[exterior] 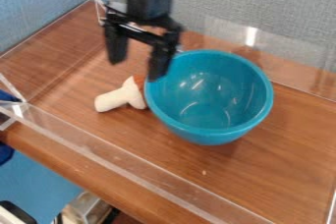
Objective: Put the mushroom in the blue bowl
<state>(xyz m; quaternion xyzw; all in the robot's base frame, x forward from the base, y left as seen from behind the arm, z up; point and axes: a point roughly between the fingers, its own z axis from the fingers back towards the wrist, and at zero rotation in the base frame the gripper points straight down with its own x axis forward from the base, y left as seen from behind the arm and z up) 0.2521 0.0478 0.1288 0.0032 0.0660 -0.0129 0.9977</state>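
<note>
In the single camera view we see the black two-fingered hand (138, 53) hanging from its dark arm and pointing down at the brown wooden desk (79, 66), its two fingers (116, 45) spread wide apart with nothing between them, so we read it as open and empty. Just below the hand and a little to its left in the picture lies the small toy mushroom with a cream-white stem and orange-brown cap (120, 95), resting on its side on the desk, its stem pointing away from the bowl and its cap end toward it. We cannot tell whether the finger nearer the bowl touches the mushroom; it appears to stop just above the cap. To the right of the hand and slightly lower in the picture sits the large round glossy teal-blue bowl (210, 95), upright and empty, with its near-left rim just beside the mushroom's cap and just beside the hand's right finger. Around the desk, beyond and below the hand, runs a low clear plastic wall (118, 164), and behind the hand stands a grey textured backdrop (53, 2).
</note>
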